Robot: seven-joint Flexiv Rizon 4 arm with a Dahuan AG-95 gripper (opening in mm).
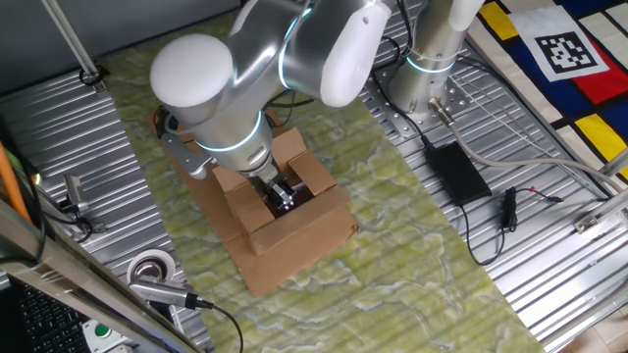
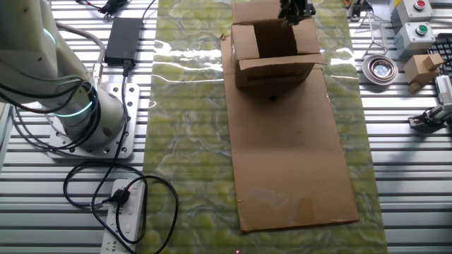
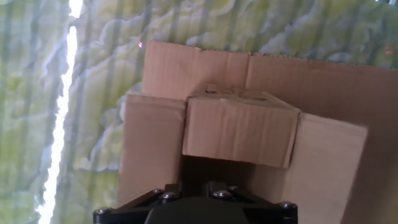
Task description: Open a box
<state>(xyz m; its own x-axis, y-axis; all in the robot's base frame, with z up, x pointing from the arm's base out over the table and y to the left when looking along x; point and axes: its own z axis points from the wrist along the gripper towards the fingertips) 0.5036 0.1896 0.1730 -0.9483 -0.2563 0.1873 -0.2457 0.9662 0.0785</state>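
Observation:
The box [image 1: 299,227] is small, brown and open-topped, with its flaps spread outward, and it stands on a large flat cardboard sheet [image 1: 257,270]. In the other fixed view the box [image 2: 275,70] sits at the far end of the sheet [image 2: 289,155]. My gripper [image 1: 282,194] hovers above the box's open top, near one wall [image 2: 295,10]. Its fingers are dark and too small to separate. The hand view shows a folded-out flap [image 3: 239,127] and side flaps around the dark interior. Only the gripper's black base shows at the bottom edge.
A green patterned mat [image 2: 191,141] covers the ribbed metal table. A tape roll [image 1: 150,267] and a hand tool lie beside the box. A black power adapter [image 1: 456,172] with cables lies near the arm's base [image 1: 427,78]. Button boxes [image 2: 417,32] stand at the edge.

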